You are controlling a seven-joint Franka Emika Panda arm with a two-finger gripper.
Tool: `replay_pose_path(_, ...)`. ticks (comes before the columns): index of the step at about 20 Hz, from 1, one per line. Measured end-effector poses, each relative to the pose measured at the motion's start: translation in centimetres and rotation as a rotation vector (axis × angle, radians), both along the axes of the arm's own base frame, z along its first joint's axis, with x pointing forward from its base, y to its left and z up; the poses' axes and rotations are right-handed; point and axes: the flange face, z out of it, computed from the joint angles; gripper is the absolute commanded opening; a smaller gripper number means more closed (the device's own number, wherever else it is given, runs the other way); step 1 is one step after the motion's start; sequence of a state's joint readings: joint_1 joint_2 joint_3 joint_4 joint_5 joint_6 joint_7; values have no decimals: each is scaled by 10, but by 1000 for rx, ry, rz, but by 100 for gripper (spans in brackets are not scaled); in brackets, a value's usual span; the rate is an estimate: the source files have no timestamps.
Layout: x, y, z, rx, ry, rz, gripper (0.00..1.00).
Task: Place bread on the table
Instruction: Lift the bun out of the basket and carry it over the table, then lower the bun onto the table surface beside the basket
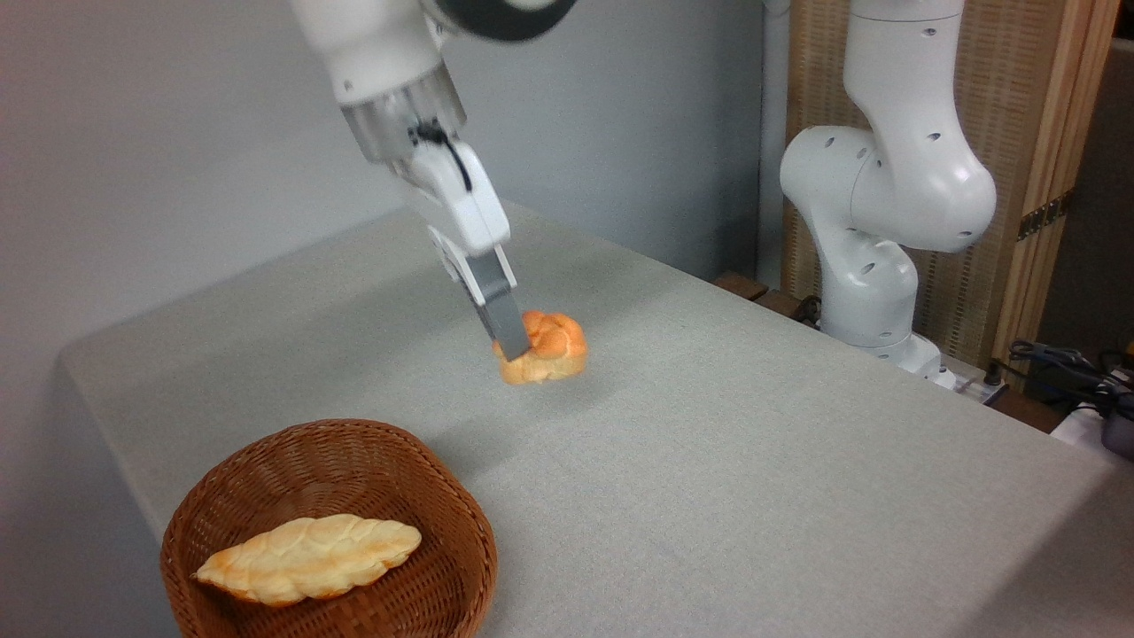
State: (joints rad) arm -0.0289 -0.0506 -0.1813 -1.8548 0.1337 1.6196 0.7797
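Pinching the small golden-orange knotted bun point(543, 347) in my claw point(507, 341) over the grey-green cloth bench point(753, 461), I risk it rolling if released early.

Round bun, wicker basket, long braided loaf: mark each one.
Round bun point(551, 347): fixed camera, on its golden knotted top.
Wicker basket point(461, 523): fixed camera, on its right rim.
Long braided loaf point(310, 556): fixed camera, on its pale middle, lying inside the basket.
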Motion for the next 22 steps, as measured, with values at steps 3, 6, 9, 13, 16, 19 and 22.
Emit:
replay_pose_path(3, -6, -17, -29, 2, 19, -41, 100)
replay_pose_path(6, -7, -26, -51, -34, -1, -52, 100)
replay_pose_path(9, -5, -27, -55, -55, -23, -49, 100)
replay_pose_path(13, -2, -28, -56, -60, -34, -51, 100)
replay_pose_path(16, 0, -29, -57, -63, -41, -52, 100)
replay_pose_path(19, 1, -30, -60, -65, -44, -55, 100)
replay_pose_path(22, 4, -31, -57, -72, -61, -50, 100)
